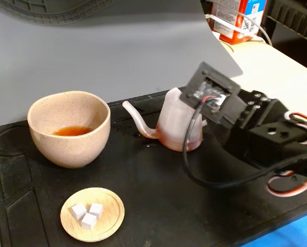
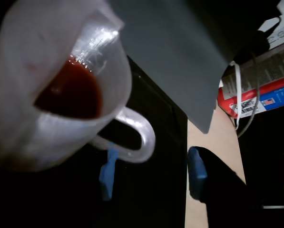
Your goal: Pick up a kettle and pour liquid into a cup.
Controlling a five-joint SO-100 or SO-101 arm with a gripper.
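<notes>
- In the fixed view the arm reached in low from the right, its wrist camera block tilted up over the kettle (image 1: 175,123).
- The tool (image 2: 153,173) was released: in the wrist view its two blue-tipped fingers (image 2: 107,172) stood apart, one under the kettle's loop handle (image 2: 141,137), the other well off to the right, neither pressing the handle.
- The kettle stood upright on the black mat (image 1: 158,206) near the middle of the desk (image 1: 261,67), spout (image 1: 138,119) pointing left toward the cup (image 1: 69,128).
- Reddish-brown liquid (image 2: 70,91) showed inside the kettle in the wrist view; a shallow pool also lay in the cup's bottom.
- Cup and kettle stood apart, with bare mat between spout tip and cup wall.
- A small wooden dish (image 1: 92,214) with white cubes sat near the mat's front edge, below the cup, clear of both.
- Behind the mat a grey sheet (image 1: 117,51) rose; a red and blue carton (image 1: 240,18) stood at the far right.
</notes>
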